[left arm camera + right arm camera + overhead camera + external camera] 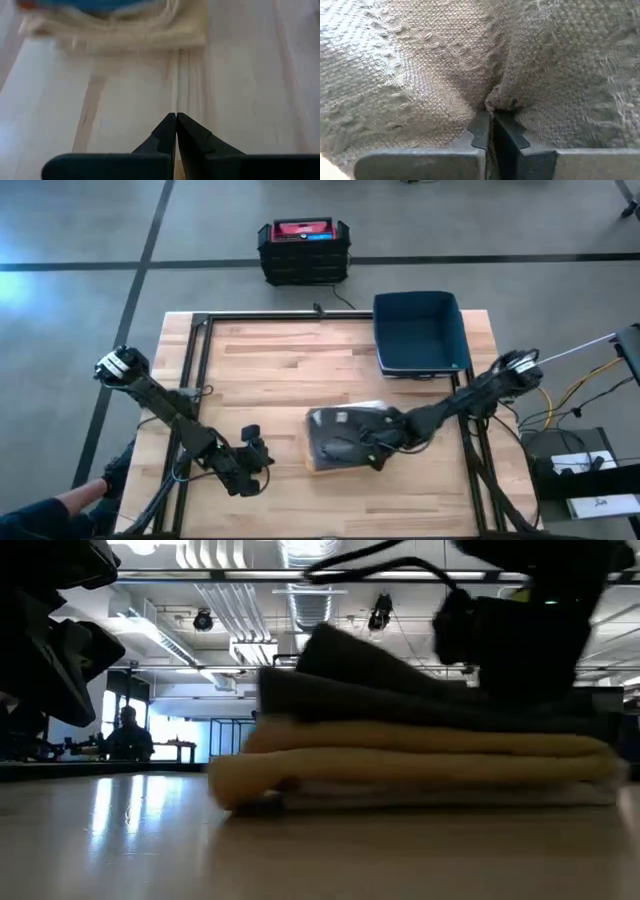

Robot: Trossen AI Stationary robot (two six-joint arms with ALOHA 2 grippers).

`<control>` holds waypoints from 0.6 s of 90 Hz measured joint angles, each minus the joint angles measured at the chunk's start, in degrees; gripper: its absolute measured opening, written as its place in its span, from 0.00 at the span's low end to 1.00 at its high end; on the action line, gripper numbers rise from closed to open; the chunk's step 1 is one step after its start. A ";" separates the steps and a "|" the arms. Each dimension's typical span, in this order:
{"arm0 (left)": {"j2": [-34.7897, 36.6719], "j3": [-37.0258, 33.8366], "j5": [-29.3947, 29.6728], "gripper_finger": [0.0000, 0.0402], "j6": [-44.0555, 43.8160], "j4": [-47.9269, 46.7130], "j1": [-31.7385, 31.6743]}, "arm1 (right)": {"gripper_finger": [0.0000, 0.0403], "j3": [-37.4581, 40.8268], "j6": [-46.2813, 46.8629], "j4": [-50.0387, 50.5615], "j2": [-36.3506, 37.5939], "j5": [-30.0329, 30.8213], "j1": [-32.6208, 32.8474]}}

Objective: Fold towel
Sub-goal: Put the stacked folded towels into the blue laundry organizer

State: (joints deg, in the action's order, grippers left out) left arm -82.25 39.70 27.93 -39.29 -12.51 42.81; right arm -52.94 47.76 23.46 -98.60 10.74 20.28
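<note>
Grey towel (340,438) lies on top of a tan folded towel (420,762), stacked near the front middle of the wooden surface (270,370). Right gripper (378,448) is over the stack, fingers (482,131) clenched on a ridge of grey weave. Left gripper (256,452) sits just left of the stack, fingers (170,131) pressed together on nothing.

Step, as judged: towel already folded, the right arm dragging the whole stack across the table by the pinched grey towel. Next move calls for finishing that drag, then letting go.

Room: bare wood left and behind; blue bin (420,332) at the back right, well apart.
</note>
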 joint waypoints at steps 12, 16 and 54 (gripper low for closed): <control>0.93 2.47 -1.29 0.00 -0.51 -4.22 0.00 | 0.01 -7.57 -5.63 4.47 -1.75 -0.91 -2.56; 1.34 4.11 -2.06 0.00 -1.20 -7.09 0.03 | 0.02 -9.75 -6.37 6.68 -1.44 -0.96 -2.96; 2.99 19.77 4.15 0.00 3.25 -23.00 -2.29 | 0.54 -16.59 7.63 30.63 16.73 7.15 -0.05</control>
State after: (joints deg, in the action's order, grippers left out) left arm -79.25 59.47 32.08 -36.03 -35.52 40.51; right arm -69.53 55.39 54.09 -81.87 17.89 20.22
